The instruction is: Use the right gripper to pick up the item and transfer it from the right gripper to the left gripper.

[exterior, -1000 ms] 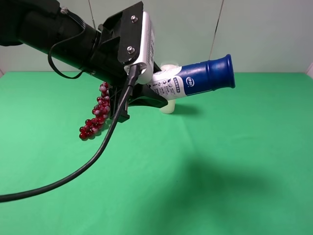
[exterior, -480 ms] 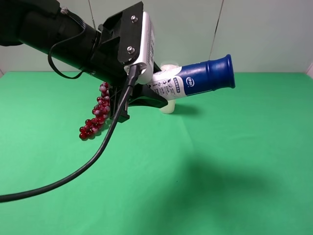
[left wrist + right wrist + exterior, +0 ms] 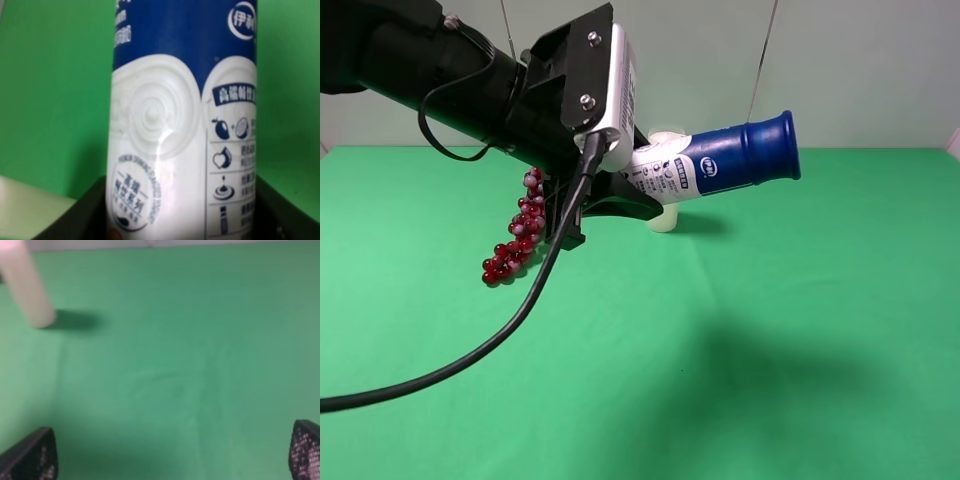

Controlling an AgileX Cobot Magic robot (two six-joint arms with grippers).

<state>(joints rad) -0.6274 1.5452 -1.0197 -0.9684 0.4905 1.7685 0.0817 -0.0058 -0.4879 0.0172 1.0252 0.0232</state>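
Observation:
The item (image 3: 720, 165), a bottle with a dark blue cap and upper body and a white printed lower body, hangs tilted in the air above the green table. My left gripper (image 3: 638, 185) is shut on its white end, the blue cap pointing right. In the left wrist view the bottle (image 3: 180, 125) fills the frame between the black fingers (image 3: 82, 212). The right gripper (image 3: 167, 455) does not show in the exterior view. Its wrist view has both meshed fingertips (image 3: 30, 457) far apart: it is open, with only green cloth between them.
A plain white candle (image 3: 666, 216) stands on the green cloth (image 3: 770, 330) behind the bottle and shows again as the candle (image 3: 27, 285) in the right wrist view. A bunch of red beads (image 3: 515, 235) lies at the left. A thick black cable (image 3: 520, 310) trails from the left arm.

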